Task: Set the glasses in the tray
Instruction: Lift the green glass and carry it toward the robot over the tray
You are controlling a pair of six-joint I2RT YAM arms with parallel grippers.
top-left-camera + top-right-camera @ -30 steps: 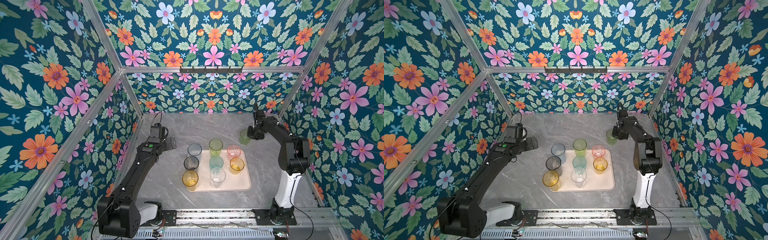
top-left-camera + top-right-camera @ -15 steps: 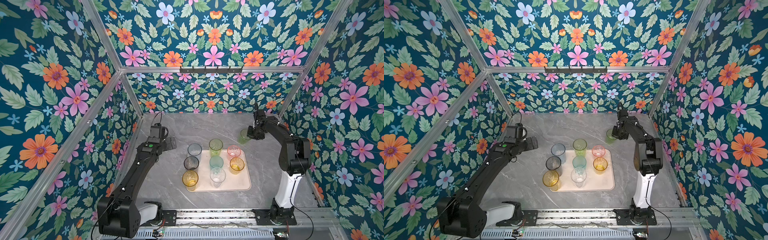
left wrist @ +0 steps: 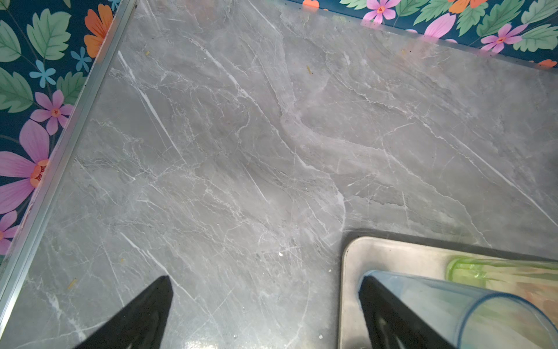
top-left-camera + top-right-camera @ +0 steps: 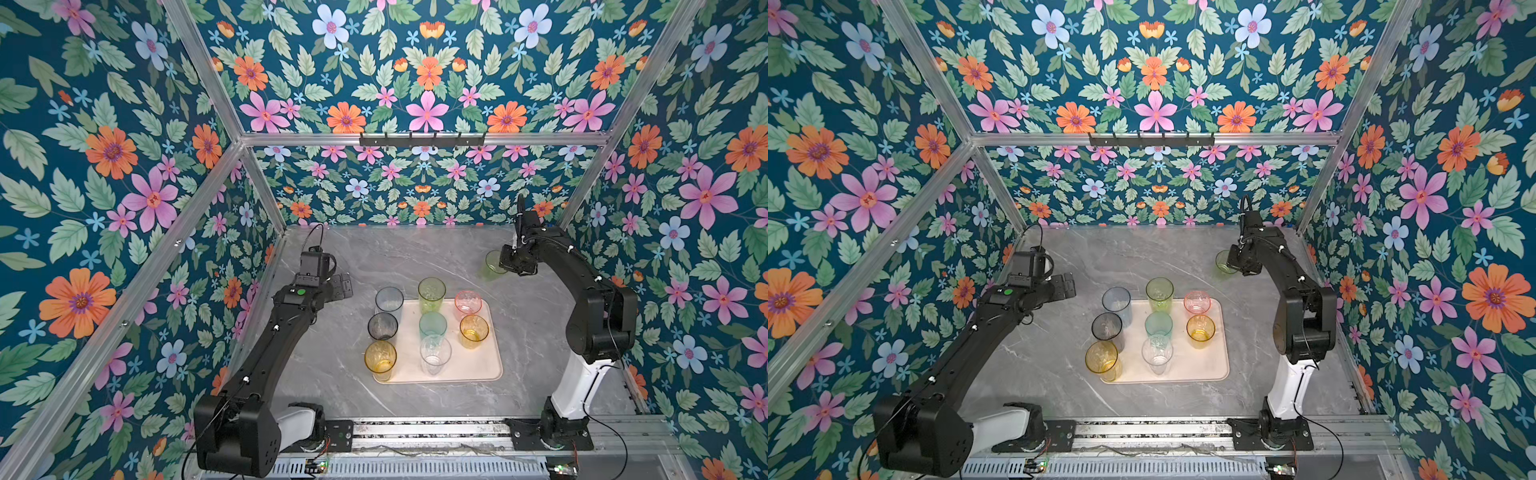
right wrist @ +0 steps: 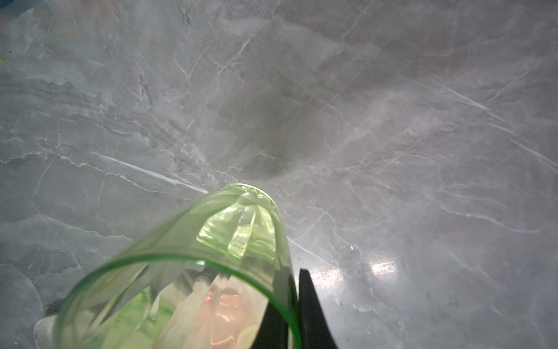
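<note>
The pale pink-beige tray [image 4: 478,361] [image 4: 1208,361] lies mid-table with several glasses upright on it: pale blue [image 4: 389,299], tall green [image 4: 431,291], pink [image 4: 468,301], grey [image 4: 382,326], teal [image 4: 432,324], two amber and a clear one. A short green glass [image 4: 492,264] [image 4: 1224,262] [image 5: 211,256] is at the back right, off the tray. My right gripper [image 4: 509,262] [image 4: 1237,259] [image 5: 294,302] is shut on its rim, one finger inside and one outside the wall. My left gripper [image 4: 340,284] [image 4: 1065,284] [image 3: 265,302] is open and empty, left of the tray's back corner [image 3: 362,250].
Grey marble tabletop [image 4: 415,257] boxed in by floral walls with aluminium posts. The left wrist view shows the pale blue glass [image 3: 453,308] right beside one finger. Both arm bases sit on the front rail [image 4: 415,428].
The right gripper's jaws have closed the last bit onto the green glass's rim. The left arm and the glasses on the tray have not moved.
</note>
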